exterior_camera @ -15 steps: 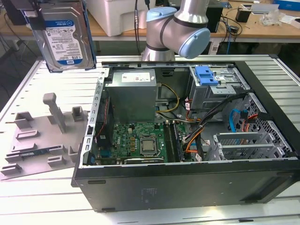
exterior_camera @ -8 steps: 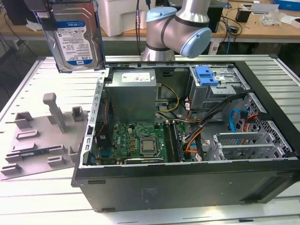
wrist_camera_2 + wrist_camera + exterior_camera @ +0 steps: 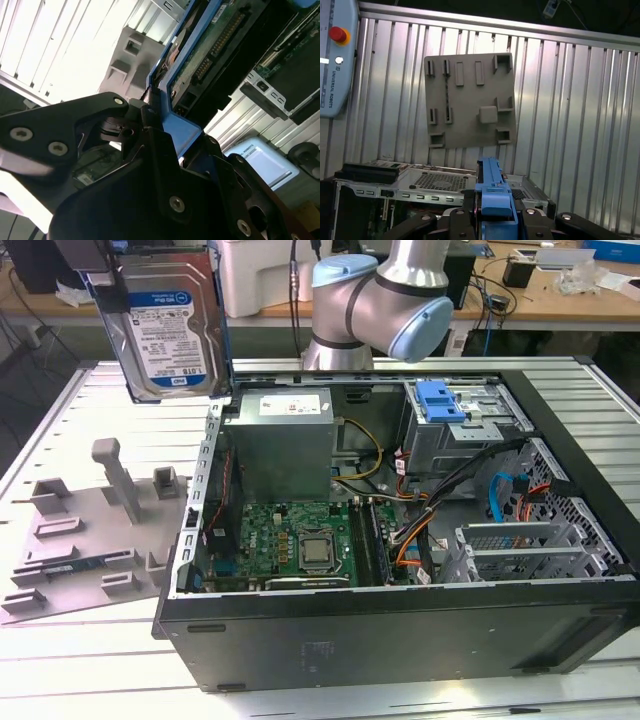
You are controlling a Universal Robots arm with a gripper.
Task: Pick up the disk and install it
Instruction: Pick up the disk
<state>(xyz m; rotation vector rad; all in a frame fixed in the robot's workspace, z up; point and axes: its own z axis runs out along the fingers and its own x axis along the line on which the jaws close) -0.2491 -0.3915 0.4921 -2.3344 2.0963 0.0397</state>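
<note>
The disk (image 3: pixel 166 328) is held upright in the air, off the exterior view's left rear corner of the open computer case (image 3: pixel 400 645), well clear of the bench (image 3: pixel 60 665). In the second wrist view the claw (image 3: pixel 152 117) is seen pinching the disk by its blue carrier rail (image 3: pixel 186 131). The pick-up is judged done and the install not yet made. For that, the carrier would have to be lined up squarely with the drive cage (image 3: pixel 470 425), beside the blue bracket (image 3: pixel 440 400). The bench is of ribbed metal, and a grey parts tray (image 3: pixel 90 530) lies on it beside the case. Cluttered wooden desks (image 3: pixel 560 300) are seen behind.
</note>
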